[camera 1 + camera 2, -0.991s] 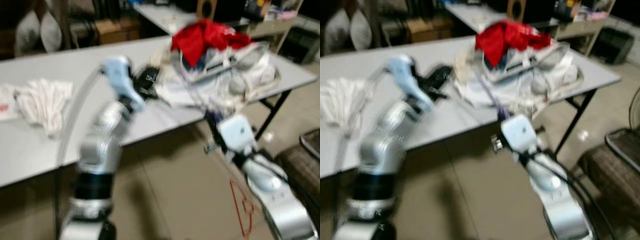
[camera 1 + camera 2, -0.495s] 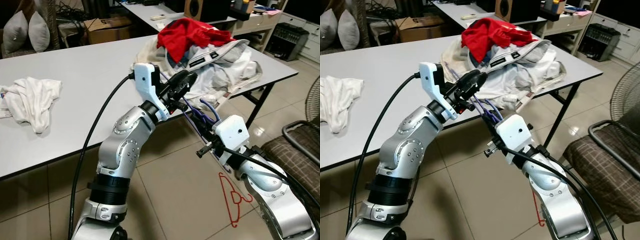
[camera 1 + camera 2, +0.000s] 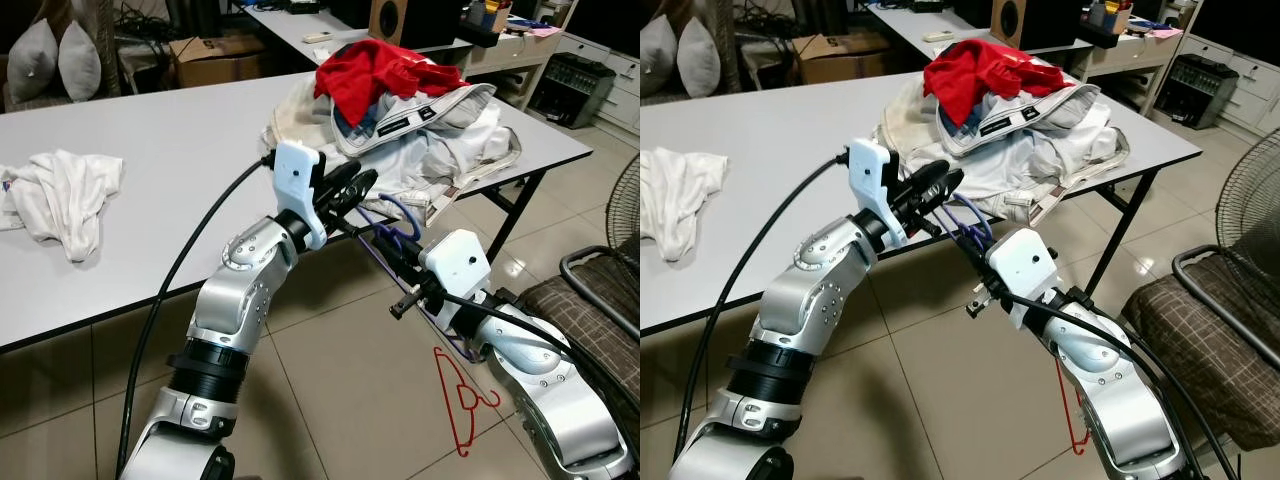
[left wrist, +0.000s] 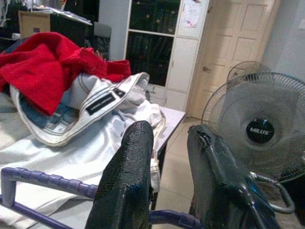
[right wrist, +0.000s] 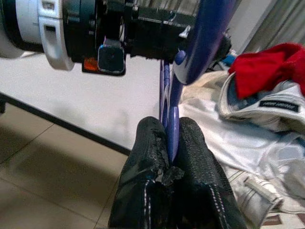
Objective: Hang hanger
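Note:
A purple hanger [image 3: 388, 213] hangs in the air in front of the table edge, between my two arms. My right gripper [image 5: 169, 126] is shut on its thin purple bar and reaches up from the lower right [image 3: 400, 255]. My left gripper [image 3: 352, 186] comes from the left, and its fingers [image 4: 131, 167] stand apart with a gap. The hanger's bar [image 4: 47, 182] runs across beneath those fingers and is not pinched. The two grippers nearly meet at the hanger.
The white table [image 3: 170, 130] carries a pile of clothes [image 3: 430, 140] topped by a red garment [image 3: 385, 62], and a white cloth [image 3: 65, 190] at the left. A red hanger [image 3: 462, 400] lies on the tiled floor. A chair [image 3: 600, 300] and fan [image 3: 1250, 200] stand at right.
The oldest frames are blurred by camera motion; the view has since steadied. The left gripper has come slightly lower and closer to the right gripper, which keeps its hold on the purple hanger.

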### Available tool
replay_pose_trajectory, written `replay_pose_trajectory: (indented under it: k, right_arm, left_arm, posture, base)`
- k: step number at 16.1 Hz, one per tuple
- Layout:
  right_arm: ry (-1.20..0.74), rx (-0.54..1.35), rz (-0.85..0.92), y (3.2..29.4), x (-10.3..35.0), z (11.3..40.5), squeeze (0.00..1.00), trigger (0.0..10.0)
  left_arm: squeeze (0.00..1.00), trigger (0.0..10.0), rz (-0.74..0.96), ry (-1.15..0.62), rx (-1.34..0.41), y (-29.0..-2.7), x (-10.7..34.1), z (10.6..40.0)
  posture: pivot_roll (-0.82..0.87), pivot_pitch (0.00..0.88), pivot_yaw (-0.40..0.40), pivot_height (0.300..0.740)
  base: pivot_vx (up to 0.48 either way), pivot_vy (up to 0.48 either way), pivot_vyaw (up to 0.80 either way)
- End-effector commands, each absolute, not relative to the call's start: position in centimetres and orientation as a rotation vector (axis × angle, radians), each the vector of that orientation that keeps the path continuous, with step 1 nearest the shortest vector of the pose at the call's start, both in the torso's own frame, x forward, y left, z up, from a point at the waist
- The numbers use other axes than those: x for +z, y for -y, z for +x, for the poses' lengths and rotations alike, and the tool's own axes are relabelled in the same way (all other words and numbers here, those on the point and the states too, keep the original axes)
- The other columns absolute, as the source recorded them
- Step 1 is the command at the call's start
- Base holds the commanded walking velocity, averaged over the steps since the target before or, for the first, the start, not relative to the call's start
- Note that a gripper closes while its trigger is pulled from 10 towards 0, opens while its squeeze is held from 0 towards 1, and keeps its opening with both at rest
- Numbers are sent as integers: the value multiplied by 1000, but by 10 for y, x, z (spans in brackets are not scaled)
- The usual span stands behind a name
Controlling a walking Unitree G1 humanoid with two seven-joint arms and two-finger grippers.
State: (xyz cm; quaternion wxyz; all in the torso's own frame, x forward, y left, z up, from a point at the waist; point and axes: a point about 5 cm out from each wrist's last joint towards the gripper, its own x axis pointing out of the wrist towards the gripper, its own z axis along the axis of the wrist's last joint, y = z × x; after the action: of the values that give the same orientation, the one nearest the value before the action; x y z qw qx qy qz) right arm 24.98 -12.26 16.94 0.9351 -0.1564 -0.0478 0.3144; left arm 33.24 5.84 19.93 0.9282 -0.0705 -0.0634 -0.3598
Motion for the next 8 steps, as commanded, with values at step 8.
replay_pose_trajectory:
  k: [8]
  right_arm:
    - [174, 672, -305, 120, 184, 249, 0, 10000]
  left_arm:
    - [0, 10000, -328, 192, -821, -66, 216, 330]
  posture:
    - [50, 0, -23, 740]
  base:
    - [0, 0, 0]
